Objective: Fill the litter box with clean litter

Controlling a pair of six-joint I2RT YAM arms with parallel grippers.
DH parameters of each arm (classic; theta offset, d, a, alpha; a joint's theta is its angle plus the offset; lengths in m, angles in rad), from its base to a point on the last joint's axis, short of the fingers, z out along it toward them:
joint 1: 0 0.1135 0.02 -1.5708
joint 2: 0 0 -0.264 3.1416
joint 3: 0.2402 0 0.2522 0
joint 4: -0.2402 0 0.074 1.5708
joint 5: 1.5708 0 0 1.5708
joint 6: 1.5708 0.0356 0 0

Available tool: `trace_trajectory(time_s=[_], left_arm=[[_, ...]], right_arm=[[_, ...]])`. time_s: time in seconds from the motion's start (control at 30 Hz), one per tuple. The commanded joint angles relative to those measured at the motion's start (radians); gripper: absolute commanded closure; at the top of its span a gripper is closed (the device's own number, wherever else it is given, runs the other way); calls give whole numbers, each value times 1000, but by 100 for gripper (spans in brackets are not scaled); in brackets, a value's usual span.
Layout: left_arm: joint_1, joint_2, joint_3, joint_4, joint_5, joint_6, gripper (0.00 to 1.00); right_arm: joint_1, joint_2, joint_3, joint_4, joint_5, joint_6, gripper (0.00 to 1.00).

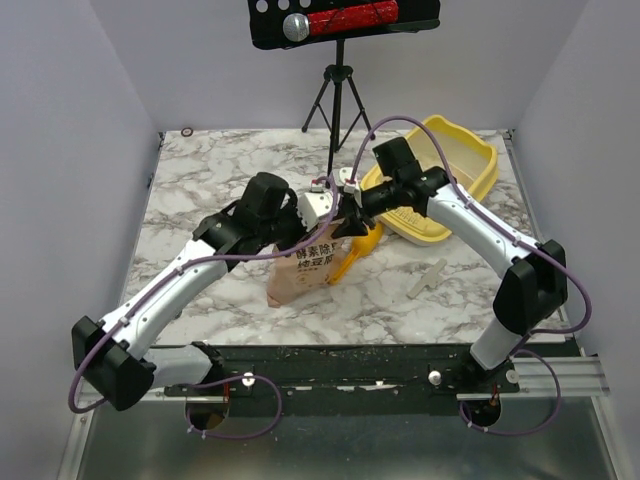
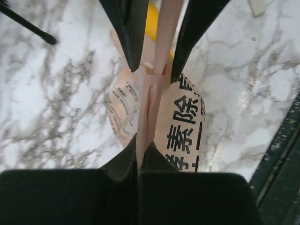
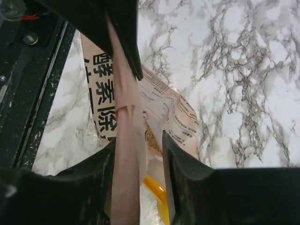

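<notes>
The yellow litter box [image 1: 482, 152] stands at the back right of the marble table. A tan paper bag [image 1: 303, 268] printed with black characters stands upright mid-table. My left gripper [image 2: 139, 151] is shut on the bag's flattened top edge [image 2: 149, 93]. My right gripper [image 3: 138, 140] is open, its fingers either side of that same edge, which lies against one finger [image 3: 101, 168]. Grainy brownish clean litter [image 3: 153, 140] shows through a gap in the bag's top. In the top view both grippers meet above the bag, the left gripper [image 1: 318, 208] beside the right gripper [image 1: 345, 215].
A small yellow-orange scoop [image 1: 358, 250] lies just right of the bag, near the litter box. A short white stick [image 1: 425, 280] lies on the table front right. A black tripod [image 1: 335, 95] stands at the back. The black rail [image 1: 350, 365] runs along the near edge.
</notes>
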Motion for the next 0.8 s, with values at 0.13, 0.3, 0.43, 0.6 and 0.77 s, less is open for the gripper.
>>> trace_trajectory(time_s=[0.13,0.3,0.43,0.6,0.77], left_arm=[[-90,-218,-66,362,-268,285,100],[-73,-280,-44,418,-107,471,100],[67,-228,70,338,227,481,100],[278,-128,182,191,576,513,100],[382,-48,191,16,719,589,100]], right_arm=[[-2,-193,-101,278,213,269,35],[-3,-345,-203,453,552,398,31],[-5,-424,-214,460,701,499,30],[-3,-515,-267,429,687,547,30],[-3,-560,-312,402,654,575,30]])
